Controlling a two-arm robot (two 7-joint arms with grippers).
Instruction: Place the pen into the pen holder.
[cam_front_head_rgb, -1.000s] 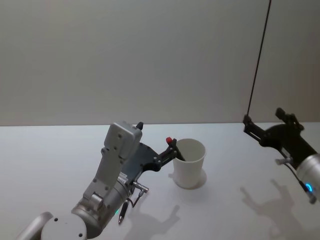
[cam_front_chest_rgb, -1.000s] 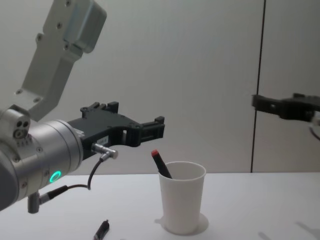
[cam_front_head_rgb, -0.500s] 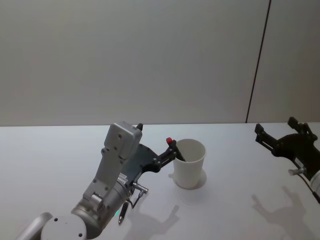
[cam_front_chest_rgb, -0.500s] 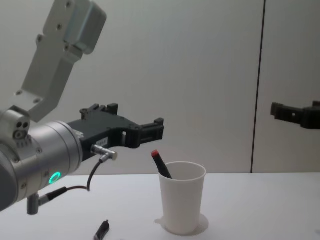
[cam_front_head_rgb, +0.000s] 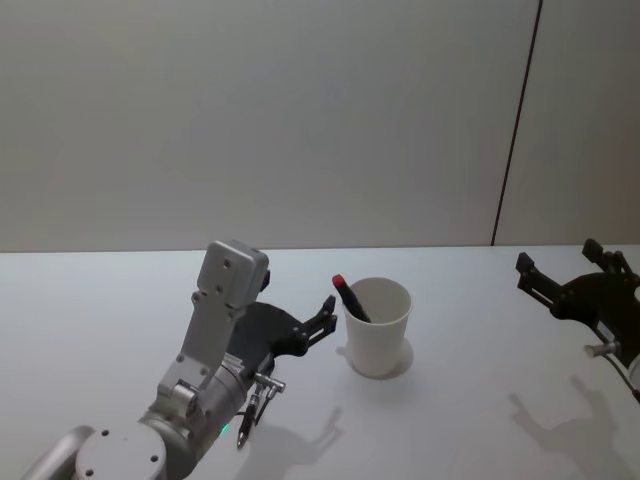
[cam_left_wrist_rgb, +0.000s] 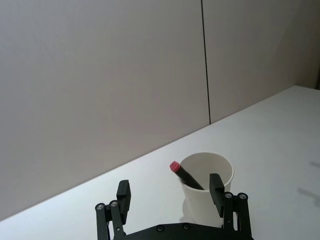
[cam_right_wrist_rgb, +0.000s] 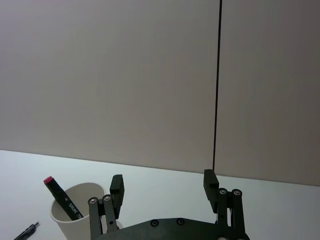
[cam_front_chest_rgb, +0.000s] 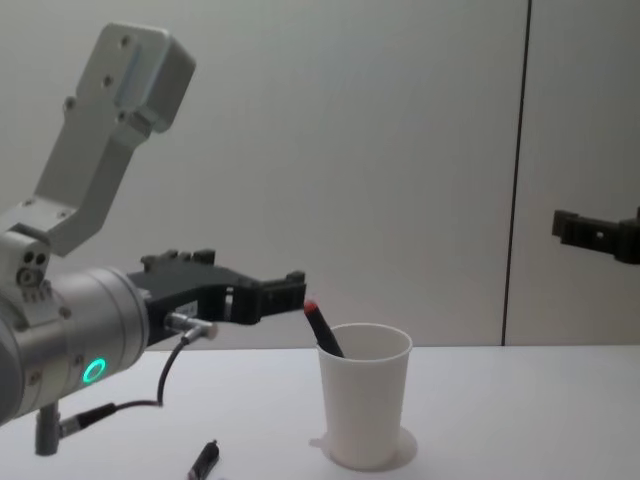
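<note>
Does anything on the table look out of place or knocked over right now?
One thing: a spare pen lies loose on the table by the left arm, outside the cup. The cup stands upright, a red-capped marker leaning inside. The left gripper, near the cup, and right gripper are open.

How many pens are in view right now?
2. A red-capped marker stands tilted in the white cup. A dark pen lies on the table, left of the cup and nearer the robot. The cup may hide more.

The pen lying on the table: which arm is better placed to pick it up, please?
Probably left: the left gripper hangs near that pen; the right gripper is beyond the pen holder.
</note>
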